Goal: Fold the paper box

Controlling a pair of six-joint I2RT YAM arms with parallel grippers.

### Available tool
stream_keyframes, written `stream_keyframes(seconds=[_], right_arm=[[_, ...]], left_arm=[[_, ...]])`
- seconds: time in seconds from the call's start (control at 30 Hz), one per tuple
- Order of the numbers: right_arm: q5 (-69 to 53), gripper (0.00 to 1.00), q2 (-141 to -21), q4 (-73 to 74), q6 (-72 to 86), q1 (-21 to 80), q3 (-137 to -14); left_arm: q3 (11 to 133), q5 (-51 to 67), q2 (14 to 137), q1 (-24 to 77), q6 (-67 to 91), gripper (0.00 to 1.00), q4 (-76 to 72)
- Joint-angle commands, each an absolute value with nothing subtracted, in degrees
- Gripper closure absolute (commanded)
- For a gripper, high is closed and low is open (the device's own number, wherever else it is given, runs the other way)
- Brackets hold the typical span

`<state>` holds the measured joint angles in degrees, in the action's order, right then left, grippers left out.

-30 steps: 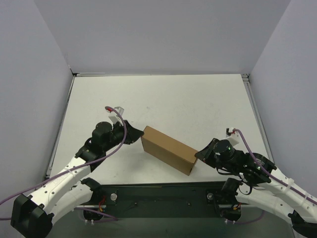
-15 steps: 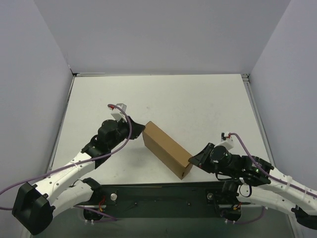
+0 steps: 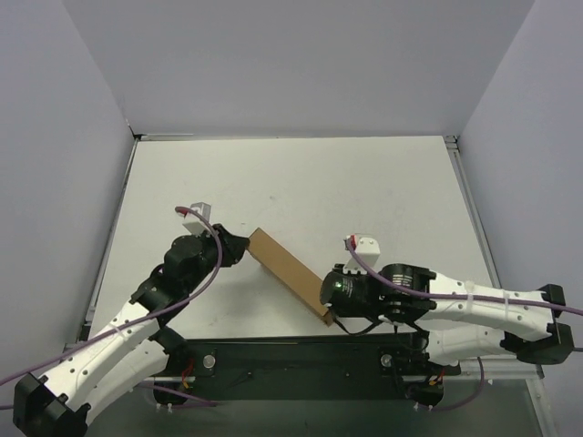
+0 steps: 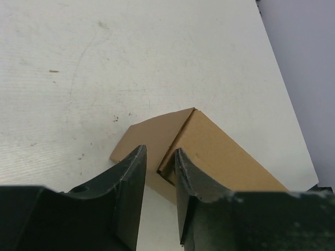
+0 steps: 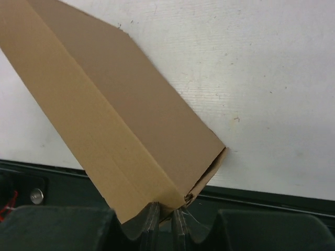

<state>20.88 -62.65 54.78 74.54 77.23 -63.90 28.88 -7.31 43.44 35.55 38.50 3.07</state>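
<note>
Right gripper (image 5: 165, 209) nearly closed, pinching the lowest corner of the paper box (image 3: 290, 271) at the end nearest the black base plate (image 3: 291, 357), with a thin cardboard edge caught between the two fingers (image 5: 151, 222) in the right wrist view. Left gripper (image 4: 159, 151) narrow, set at the box end farthest from the base plate, one finger over a flat brown flap, the other over the box body, the edge of that end leading into the slim gap. Cannot tell from the left wrist view whether truly clamped there or only straddling. Box itself folded into a long, plain brown rectangular shape, raised above the white tabletop (image 3: 364, 182) just beyond the middle of the base plate and slanting away from it toward its left side. Small dark slit at the box end close to the base plate, the end flap there not quite flush. Left arm stretched out from the left end of the base plate, right arm bent across from the right end toward its middle, a purple cable along each.
</note>
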Motion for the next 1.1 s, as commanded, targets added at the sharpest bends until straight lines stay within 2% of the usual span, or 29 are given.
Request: stream_keyframes(seconds=[0.0,0.07,0.1,0.17,0.2,0.27,0.3,0.33,0.37,0.47,0.6,0.8,0.97,1.07], right_arm=[[28.4,0.99,-69.3,63.2,66.4,82.6,-68.2],[31.0,0.95,-70.8,62.5,64.1,84.9,-71.5],[31.5,0.87,-71.1,61.8,61.7,85.2,-72.5],[31.4,0.77,-71.5,60.0,58.3,85.6,-73.7],[31.0,0.66,-71.5,57.0,56.4,85.9,-73.5],[30.1,0.57,-71.0,54.0,51.2,86.1,-72.5],[29.8,0.47,-70.8,50.8,49.3,86.3,-71.9],[30.0,0.42,-70.7,49.5,45.8,86.3,-71.4],[30.5,0.31,-70.6,46.9,44.0,86.1,-69.9],[29.5,0.21,-72.2,43.0,35.0,83.8,-68.6],[26.6,0.20,-78.6,40.5,27.8,80.3,-67.2],[22.9,0.19,-85.9,30.4,19.3,78.1,-62.7],[20.7,0.20,-94.2,27.0,14.2,74.4,-64.7],[20.7,0.20,-99.3,27.2,13.8,70.7,-66.3]], left_arm=[[26.0,-11.3,42.5,34.8,37.7,0.57,23.3],[26.3,-11.2,42.1,34.7,37.7,0.52,24.3],[26.5,-11.2,42.0,34.6,37.6,0.46,24.5],[28.0,-10.4,42.3,34.6,36.7,0.40,24.9],[28.9,-10.1,43.0,34.5,36.3,0.36,25.1],[31.8,-9.9,43.8,34.5,34.9,0.32,26.6],[32.7,-10.0,44.1,34.4,34.5,0.31,27.2],[34.5,-10.0,44.3,34.4,33.4,0.28,27.9],[35.4,-10.0,44.3,34.3,32.9,0.27,27.9],[40.1,-9.9,44.9,33.6,30.6,0.20,29.3],[47.1,-8.5,47.1,31.1,25.8,0.15,32.4],[53.9,0.0,49.7,20.1,20.3,0.13,33.7],[54.3,9.6,52.5,8.4,17.4,0.13,32.1],[54.1,11.7,53.3,5.2,16.9,0.13,30.3]])
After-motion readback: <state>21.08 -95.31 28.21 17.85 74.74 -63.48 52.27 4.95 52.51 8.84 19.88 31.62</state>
